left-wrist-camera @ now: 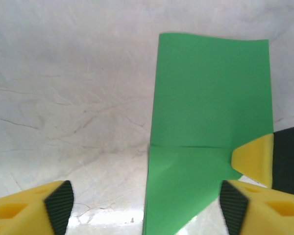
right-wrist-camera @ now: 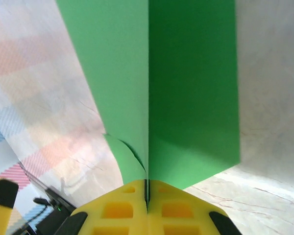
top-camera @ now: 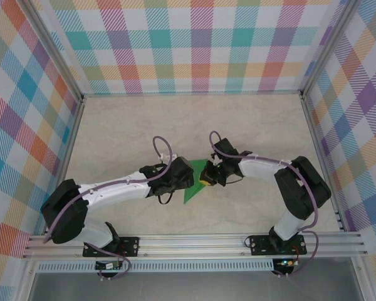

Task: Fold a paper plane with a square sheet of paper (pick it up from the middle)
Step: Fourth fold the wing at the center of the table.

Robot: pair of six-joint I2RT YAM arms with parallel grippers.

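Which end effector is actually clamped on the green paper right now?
The right end effector: its fingers are pressed shut on the green paper at its fold. The left end effector is open, fingers spread wide over the paper.

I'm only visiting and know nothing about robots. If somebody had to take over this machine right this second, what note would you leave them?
Left claw: open, low over the table, with the green sheet of paper lying between its fingers, ungripped.
Right claw: shut on the sheet's edge, right at a fold line.
Sheet: near the table's middle, between the two claws.
Done: the sheet is gripped and already creased; from above it shows a pointed outline.
Left: the remaining folds. As far as I can tell, it is not a finished narrow plane yet.
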